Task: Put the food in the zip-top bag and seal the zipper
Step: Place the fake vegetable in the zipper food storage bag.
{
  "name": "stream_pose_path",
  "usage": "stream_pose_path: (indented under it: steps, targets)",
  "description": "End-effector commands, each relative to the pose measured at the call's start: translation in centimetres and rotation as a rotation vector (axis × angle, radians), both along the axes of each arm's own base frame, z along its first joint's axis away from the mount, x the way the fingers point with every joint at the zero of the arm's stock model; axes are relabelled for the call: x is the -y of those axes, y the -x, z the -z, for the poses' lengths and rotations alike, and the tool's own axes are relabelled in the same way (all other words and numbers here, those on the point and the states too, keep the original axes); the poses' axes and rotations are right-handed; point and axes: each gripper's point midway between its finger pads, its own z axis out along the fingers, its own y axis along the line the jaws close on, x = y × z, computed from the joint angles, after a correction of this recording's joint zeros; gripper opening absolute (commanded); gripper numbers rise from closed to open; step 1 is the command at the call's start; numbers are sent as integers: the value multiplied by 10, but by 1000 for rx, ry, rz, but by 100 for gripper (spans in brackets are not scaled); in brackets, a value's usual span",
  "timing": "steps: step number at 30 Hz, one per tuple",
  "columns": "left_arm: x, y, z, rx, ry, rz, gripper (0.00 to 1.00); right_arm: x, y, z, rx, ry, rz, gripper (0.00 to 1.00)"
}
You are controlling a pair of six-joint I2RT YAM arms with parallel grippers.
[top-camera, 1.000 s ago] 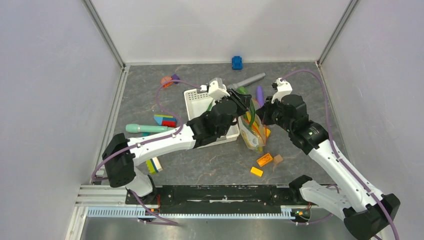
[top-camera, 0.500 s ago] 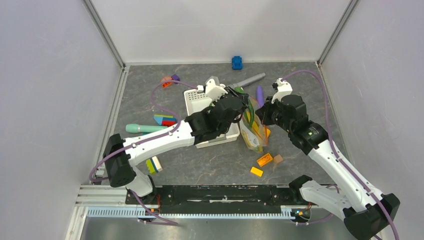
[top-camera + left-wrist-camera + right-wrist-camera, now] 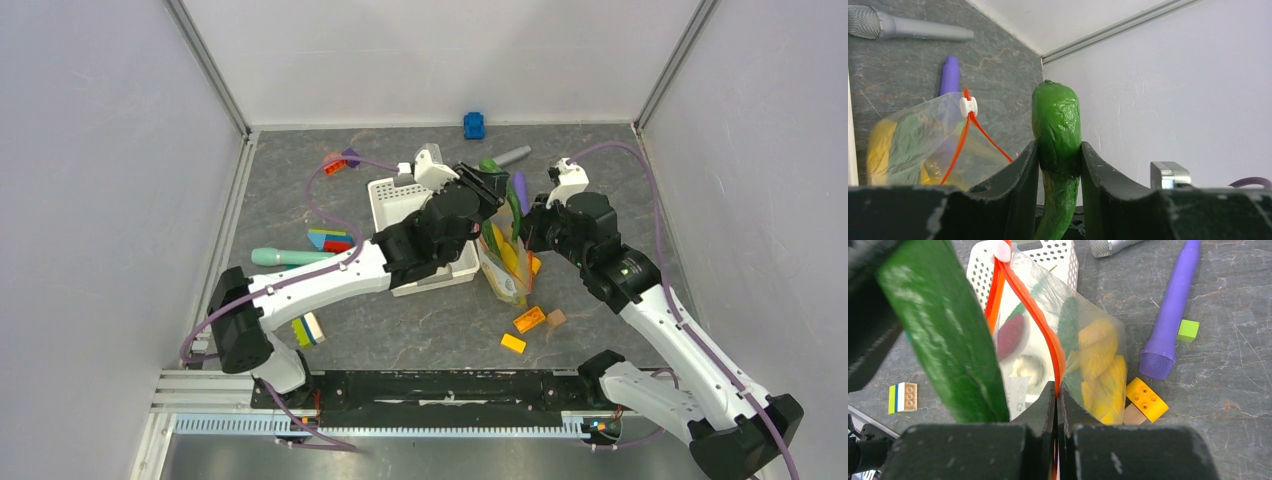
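Note:
My left gripper (image 3: pixel 1057 152) is shut on a green cucumber (image 3: pixel 1057 122) and holds it up in the air beside the mouth of the clear zip-top bag (image 3: pixel 918 137); the cucumber also shows large and blurred in the right wrist view (image 3: pixel 945 335). My right gripper (image 3: pixel 1058 392) is shut on the bag's orange-red zipper strip (image 3: pixel 1045 335) and holds the bag (image 3: pixel 503 262) up with its mouth open. Inside the bag lie yellow banana-like pieces (image 3: pixel 1100 370), a purple-red sweet potato (image 3: pixel 1010 335), a whitish piece (image 3: pixel 1028 367) and a dark-green piece (image 3: pixel 1068 325). The white slider (image 3: pixel 968 106) sits at the zipper's end.
The white slotted basket (image 3: pixel 395 200) stands left of the bag. A long purple cylinder (image 3: pixel 1170 315), a grey microphone (image 3: pixel 510 156), orange and yellow blocks (image 3: pixel 528 320), a green cube (image 3: pixel 1188 330), a teal cylinder (image 3: pixel 290 257) and coloured blocks (image 3: pixel 330 240) lie around. A blue toy (image 3: pixel 474 125) sits by the back wall.
My left gripper has lifted the green cucumber up a little, beside the bag's mouth. My right gripper holds the zipper strip and has shifted only slightly.

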Motion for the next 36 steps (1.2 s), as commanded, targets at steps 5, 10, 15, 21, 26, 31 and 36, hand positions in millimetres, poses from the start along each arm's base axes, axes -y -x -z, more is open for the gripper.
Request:
stream_pose_path:
  steps: [5, 10, 15, 21, 26, 31, 36]
  targets:
    - [9, -2, 39, 25, -81, 14, 2, -5, -1, -19, 50, -47, -8, 0]
    - [0, 4, 56, 31, -105, 25, 2, -4, -3, -20, 52, -44, 1, 0]
    - [-8, 9, 65, 71, -112, 41, 9, -3, -5, -18, 48, -39, 5, 0]
    - [8, 19, 54, 136, -162, 157, 70, -4, -5, -18, 48, -42, 6, 0]
    - [15, 31, 43, 190, -201, 253, 99, -3, -5, -19, 51, -42, 9, 1]
    - [8, 43, 29, 251, -269, 320, 100, -2, -6, -17, 49, -34, 11, 1]
    - [-31, 37, 33, 207, -449, 235, 100, 1, -6, -12, 51, -4, 13, 1]
